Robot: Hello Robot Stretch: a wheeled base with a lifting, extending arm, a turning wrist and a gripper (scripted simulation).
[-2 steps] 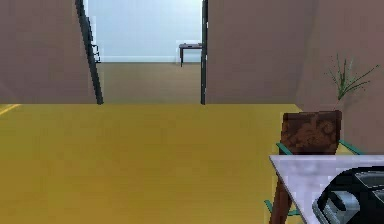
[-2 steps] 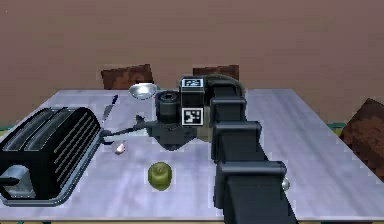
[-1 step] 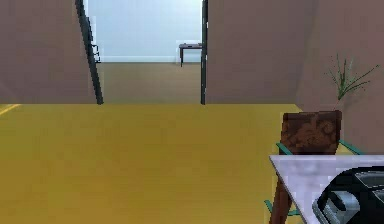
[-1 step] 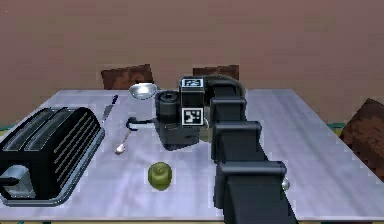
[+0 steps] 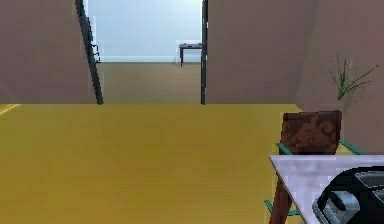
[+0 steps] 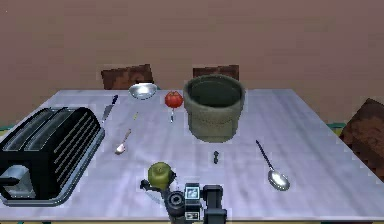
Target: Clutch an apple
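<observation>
Green round fruit at end effector | far end obscured; hold: cannot tell

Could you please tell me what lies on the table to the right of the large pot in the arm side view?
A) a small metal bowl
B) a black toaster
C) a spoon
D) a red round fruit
C: a spoon lies on the table right of the large pot, while the black toaster, the red round fruit and the small metal bowl all sit to the pot's left.
</observation>
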